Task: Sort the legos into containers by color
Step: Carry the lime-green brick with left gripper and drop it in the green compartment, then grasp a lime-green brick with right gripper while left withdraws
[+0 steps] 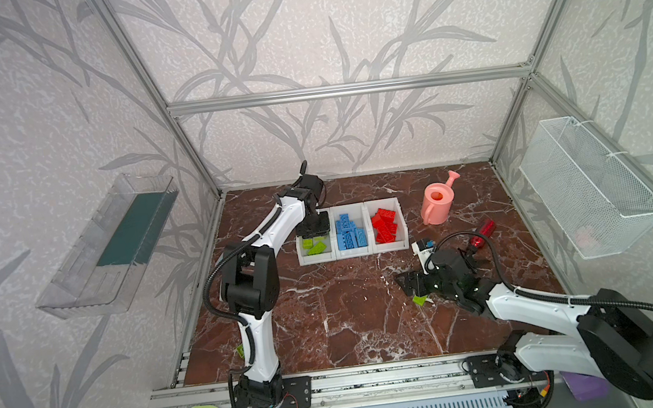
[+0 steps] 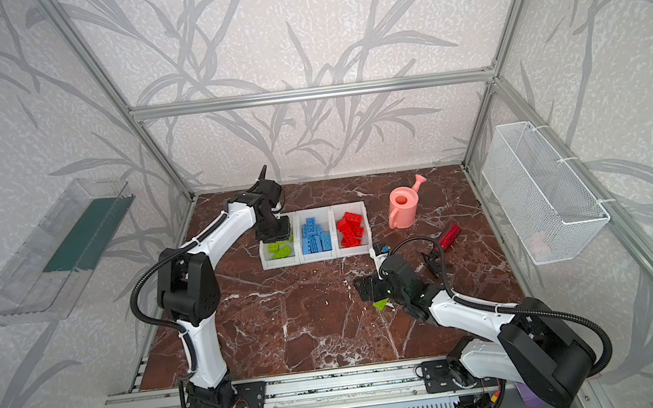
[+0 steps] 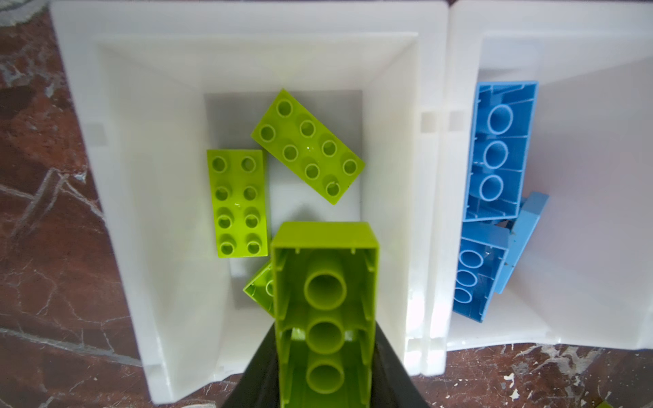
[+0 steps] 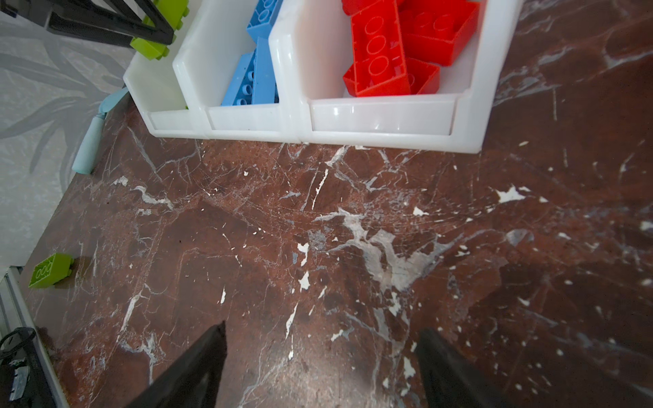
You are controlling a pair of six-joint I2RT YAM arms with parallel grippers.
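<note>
Left tool (image 3: 324, 335) pinches a lime green lego (image 3: 323, 236) above the leftmost container (image 3: 247, 21), where other green legos (image 3: 238, 201) lie. Right tool (image 4: 319, 335) hangs spread over the bench (image 4: 353, 219).

Noted lime green brick (image 3: 325, 311) clamped in left gripper (image 3: 323, 356) jaws, hollow underside showing, above end bin of joined white containers (image 1: 353, 252). Green legos (image 3: 307, 145) directly below jaws, two studs up. Blue legos (image 1: 348, 232) one bin beyond jaws, red legos (image 1: 385, 225) two. Stray green brick (image 1: 420, 300) on floor close by right gripper (image 1: 405, 284) jaws.
</note>
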